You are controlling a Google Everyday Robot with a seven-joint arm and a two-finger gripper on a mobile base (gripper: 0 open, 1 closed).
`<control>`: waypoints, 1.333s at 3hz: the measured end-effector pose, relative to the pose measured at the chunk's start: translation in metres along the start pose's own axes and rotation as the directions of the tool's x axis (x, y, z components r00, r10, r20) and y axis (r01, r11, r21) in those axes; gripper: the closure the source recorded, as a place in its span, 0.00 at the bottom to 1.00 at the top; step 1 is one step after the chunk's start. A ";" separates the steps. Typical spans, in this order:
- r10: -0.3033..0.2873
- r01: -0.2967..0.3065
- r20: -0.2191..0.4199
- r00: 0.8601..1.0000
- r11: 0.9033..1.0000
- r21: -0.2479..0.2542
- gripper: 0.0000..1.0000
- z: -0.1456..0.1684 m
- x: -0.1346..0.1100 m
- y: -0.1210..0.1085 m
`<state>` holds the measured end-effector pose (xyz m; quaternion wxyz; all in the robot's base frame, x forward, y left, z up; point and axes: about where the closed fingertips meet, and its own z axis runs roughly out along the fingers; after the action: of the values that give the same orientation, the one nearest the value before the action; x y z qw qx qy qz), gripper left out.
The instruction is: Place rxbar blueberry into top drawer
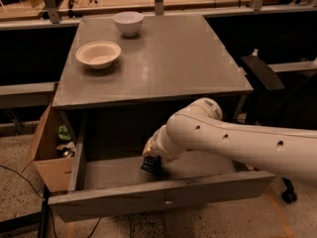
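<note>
I see the gripper (153,156) inside the open top drawer (124,200), fingers opening to release the rxbar blueberry (150,164) just above the drawer floor. Carrying looks done to me; finishing the release and withdrawal are left.

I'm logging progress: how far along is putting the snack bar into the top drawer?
Done: the top drawer is pulled open. In hand: the gripper is down inside it, jaws opening to release the snack bar low over the drawer floor. Left: finish releasing the bar so it lies inside, then withdraw.
</note>
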<state>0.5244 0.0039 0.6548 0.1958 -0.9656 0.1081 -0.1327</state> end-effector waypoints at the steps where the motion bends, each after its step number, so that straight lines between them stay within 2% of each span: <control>1: 0.015 -0.016 0.040 0.999 1.000 0.021 0.12 0.005 0.002 0.003; 2: 0.006 -0.009 0.057 0.998 0.998 0.061 0.16 -0.008 0.004 0.005; 3: 0.023 -0.023 0.005 1.000 0.995 0.099 0.47 -0.050 0.019 0.009; 4: 0.033 -0.024 -0.057 0.998 0.987 0.160 0.70 -0.099 0.040 0.010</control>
<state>0.5315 -0.0497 0.7471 0.2707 -0.9409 0.1169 -0.1667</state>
